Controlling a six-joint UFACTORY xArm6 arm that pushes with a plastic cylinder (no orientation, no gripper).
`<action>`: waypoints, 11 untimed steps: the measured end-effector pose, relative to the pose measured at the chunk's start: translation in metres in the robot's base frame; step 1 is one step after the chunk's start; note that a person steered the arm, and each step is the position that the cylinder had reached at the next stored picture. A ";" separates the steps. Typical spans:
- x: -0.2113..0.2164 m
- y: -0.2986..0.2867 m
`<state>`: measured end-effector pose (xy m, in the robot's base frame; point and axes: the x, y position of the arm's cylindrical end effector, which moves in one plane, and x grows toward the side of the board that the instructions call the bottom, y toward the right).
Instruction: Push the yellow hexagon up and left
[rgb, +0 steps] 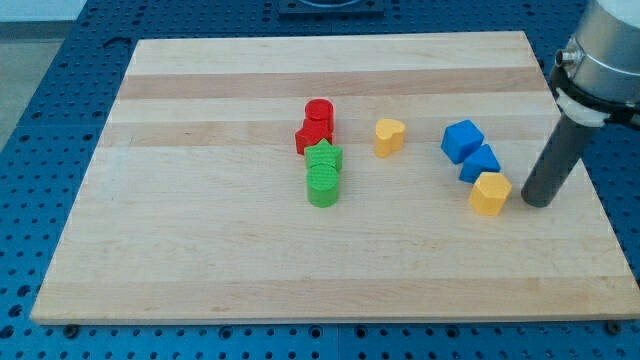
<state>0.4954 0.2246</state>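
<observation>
2 red blocks (316, 124), 2 green blocks (323, 172), 2 blue blocks (470, 150), 2 yellow blocks (490, 193), 1 wooden board (200, 240)

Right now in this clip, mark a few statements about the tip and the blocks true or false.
1. My tip is at the view's right of the yellow hexagon. True.
2. The yellow hexagon touches the red blocks. False: it lies beside the blue blocks.
3. The green blocks sit just below the red ones. True.
4. The yellow heart is off the wooden board. False: it rests on it.
</observation>
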 end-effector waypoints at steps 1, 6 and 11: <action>0.024 0.001; -0.011 -0.044; -0.035 -0.080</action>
